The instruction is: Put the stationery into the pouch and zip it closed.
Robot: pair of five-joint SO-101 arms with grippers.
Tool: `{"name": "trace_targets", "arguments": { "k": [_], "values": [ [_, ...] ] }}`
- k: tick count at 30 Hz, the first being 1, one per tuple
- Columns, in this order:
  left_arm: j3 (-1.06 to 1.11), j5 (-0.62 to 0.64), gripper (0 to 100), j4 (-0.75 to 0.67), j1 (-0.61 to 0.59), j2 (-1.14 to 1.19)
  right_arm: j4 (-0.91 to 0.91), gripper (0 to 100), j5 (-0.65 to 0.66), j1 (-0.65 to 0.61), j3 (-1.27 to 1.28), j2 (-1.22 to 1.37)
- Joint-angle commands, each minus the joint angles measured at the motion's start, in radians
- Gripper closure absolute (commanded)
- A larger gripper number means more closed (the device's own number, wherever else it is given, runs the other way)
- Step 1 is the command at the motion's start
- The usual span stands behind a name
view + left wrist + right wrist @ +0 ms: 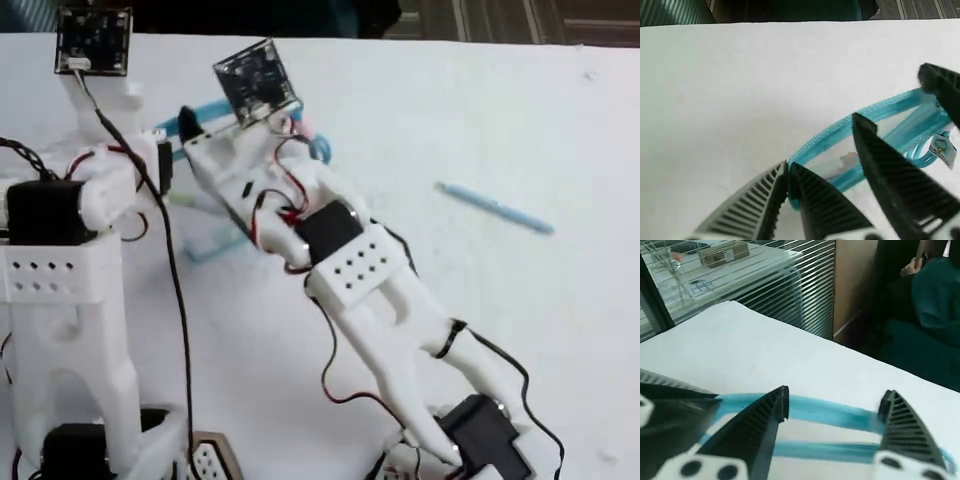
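The pouch [830, 132] is clear plastic with a woven blue edge, and it lies flat on the table [450, 120] under both my grippers. My left gripper [787, 172] is clenched on one end of that blue edge, fingertips pressed together with the band pinched between them. My right gripper [836, 395] is spread wide. One finger sits on each side of the blue strip, which runs across the gap between them, and neither finger touches it as far as I can see.

I judge the task barely begun. A blue pen [495, 208] lies on the bare table well apart from my fingers, off to the outer side of my right arm, so it has yet to go in. Something pale shows through the clear wall near my left fingertips, but I cannot tell what it is. I cannot tell how far the zip is drawn either. Loading and zipping are both left.
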Motion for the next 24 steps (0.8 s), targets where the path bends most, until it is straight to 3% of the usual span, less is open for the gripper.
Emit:
{"name": "trace_targets", "arguments": {
  "k": [1, 6, 9, 12, 18, 24],
  "values": [
    [0.005, -0.003, 98, 0.008, -0.001, 0.007, 0.012, 71.7, -0.003, 0.016, -0.012, -0.087],
    [0.005, -0.003, 98, 0.008, -0.001, 0.007, 0.03, 75.7, 0.011, 0.179, -0.012, -0.162],
    [0.005, -0.003, 98, 0.008, -0.001, 0.007, 0.088, 77.9, 0.123, 0.329, -0.012, -0.156],
    [0.005, -0.003, 98, 0.008, -0.001, 0.007, 0.18, 78.6, 0.307, 0.469, -0.012, -0.13],
    [0.005, -0.003, 98, 0.008, 0.004, 0.01, 0.516, 78.6, 0.844, 0.664, -0.011, -0.015],
    [0.005, -0.003, 98, 0.008, 0.005, 0.015, 0.567, 78.6, 1.123, 0.777, -0.02, 0.156]
  ]
}}
